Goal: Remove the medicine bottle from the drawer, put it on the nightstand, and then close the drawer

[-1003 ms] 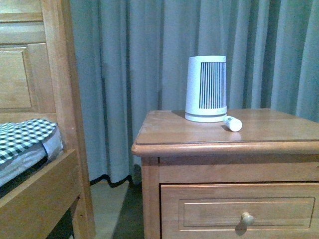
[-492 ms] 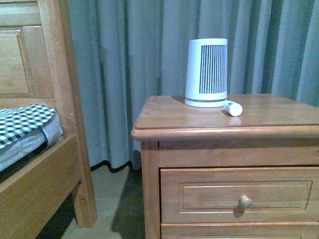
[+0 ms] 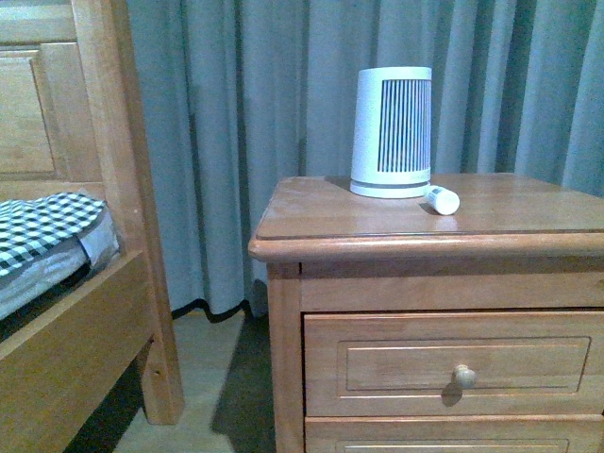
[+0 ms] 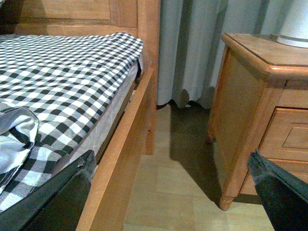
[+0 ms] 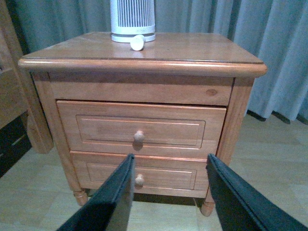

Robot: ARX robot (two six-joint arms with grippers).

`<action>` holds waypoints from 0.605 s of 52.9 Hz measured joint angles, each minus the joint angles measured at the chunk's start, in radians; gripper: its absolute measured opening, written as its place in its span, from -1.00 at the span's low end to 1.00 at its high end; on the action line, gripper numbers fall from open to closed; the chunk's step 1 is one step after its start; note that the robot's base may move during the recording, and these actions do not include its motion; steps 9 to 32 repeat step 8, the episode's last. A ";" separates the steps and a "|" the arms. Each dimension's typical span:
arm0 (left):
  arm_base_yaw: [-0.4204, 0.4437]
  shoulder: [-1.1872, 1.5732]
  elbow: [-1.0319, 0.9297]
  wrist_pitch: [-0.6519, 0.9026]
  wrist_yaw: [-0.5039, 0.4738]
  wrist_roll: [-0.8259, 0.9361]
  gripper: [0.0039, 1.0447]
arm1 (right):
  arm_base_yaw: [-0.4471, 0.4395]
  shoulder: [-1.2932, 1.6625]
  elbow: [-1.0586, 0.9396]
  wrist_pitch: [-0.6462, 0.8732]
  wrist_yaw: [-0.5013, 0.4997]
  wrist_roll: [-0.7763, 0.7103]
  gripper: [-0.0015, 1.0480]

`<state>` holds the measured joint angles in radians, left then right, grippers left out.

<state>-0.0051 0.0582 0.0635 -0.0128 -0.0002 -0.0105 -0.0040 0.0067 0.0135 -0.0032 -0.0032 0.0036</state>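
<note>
While both hands gape empty, the front view has dropped slightly lower.

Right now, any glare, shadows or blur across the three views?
Front view: sharp, soft sheen on the nightstand top, the knob throws a small shadow. Left wrist view: dark shadow on the floor beside the nightstand, left gripper fingers blurred. Right wrist view: drawer crisp, right gripper fingers soft.

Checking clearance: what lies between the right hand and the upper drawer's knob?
Nothing: in the right wrist view, only open air separates the open right hand from the drawer knob.
</note>
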 joint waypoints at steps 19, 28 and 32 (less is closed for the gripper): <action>0.000 0.000 0.000 0.000 0.000 0.000 0.88 | 0.000 0.000 0.000 0.000 0.000 0.000 0.41; 0.000 0.000 0.000 0.000 0.000 0.000 0.88 | 0.000 0.000 0.000 0.000 0.000 0.000 0.41; 0.000 0.000 0.000 0.000 0.000 0.000 0.88 | 0.000 0.000 0.000 0.000 0.000 0.000 0.41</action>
